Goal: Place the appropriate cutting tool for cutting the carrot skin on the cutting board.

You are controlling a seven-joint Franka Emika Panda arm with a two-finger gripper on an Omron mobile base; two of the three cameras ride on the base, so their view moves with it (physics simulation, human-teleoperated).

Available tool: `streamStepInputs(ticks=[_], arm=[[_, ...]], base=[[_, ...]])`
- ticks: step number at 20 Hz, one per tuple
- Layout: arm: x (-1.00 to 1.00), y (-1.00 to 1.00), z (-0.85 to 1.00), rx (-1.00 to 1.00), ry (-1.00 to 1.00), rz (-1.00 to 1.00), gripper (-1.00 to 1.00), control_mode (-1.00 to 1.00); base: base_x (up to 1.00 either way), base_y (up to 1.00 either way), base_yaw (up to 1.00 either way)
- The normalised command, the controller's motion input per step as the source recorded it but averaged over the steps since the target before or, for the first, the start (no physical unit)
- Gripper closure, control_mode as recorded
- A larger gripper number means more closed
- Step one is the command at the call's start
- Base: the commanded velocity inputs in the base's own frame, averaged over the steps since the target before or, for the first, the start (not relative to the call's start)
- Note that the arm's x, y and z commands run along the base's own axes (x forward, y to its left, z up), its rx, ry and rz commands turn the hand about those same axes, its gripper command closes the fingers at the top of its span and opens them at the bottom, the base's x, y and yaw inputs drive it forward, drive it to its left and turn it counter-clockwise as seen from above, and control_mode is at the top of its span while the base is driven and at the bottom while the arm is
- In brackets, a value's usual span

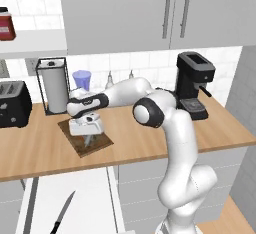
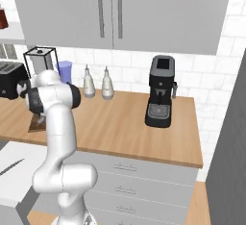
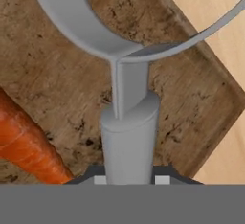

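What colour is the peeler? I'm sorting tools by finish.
Plain grey, metallic-looking peeler; clearest in the hand view.

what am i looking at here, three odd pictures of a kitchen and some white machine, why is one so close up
The white machine is a robot arm on a driving base in a rendered kitchen. Two pictures come from cameras on that base, behind the arm to its left and right. The close-up comes from a camera on the arm's hand, looking along its fingers.

On the wooden counter lies a flat dark brown wooden cutting board, with a slim orange carrot on it. The hand is shut on a short grey metal peeler with a looped head, just over the board. A black-handled knife lies on the white surface below.
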Motion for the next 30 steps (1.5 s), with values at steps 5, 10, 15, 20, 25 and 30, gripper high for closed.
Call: streamStepInputs(ticks=[5, 10, 15, 20, 25, 30], arm=[[-0.35, -0.09, 0.15, 0.02, 0.00, 0.00, -1.00, -1.00], [-0.59, -0.32, 0.47, 0.03, -0.02, 0.00, -1.00, -1.00], [-0.41, -0.42, 0.27, 0.01, -0.08, 0.00, -1.00, -1.00], [-0.41, -0.58, 0.15, 0.03, -0.09, 0.00, -1.00, -1.00], [-0.17, -0.53, 0.17, 0.03, -0.10, 0.00, -1.00, -1.00], [0.00, -0.58, 0.18, 0.03, -0.08, 0.00, -1.00, -1.00]], base=[[0.00, 0.00, 0.00], [0.00, 0.00, 0.00], [0.00, 0.00, 0.00], [0.00, 0.00, 0.00], [0.00, 0.00, 0.00], [0.00, 0.00, 0.00]])
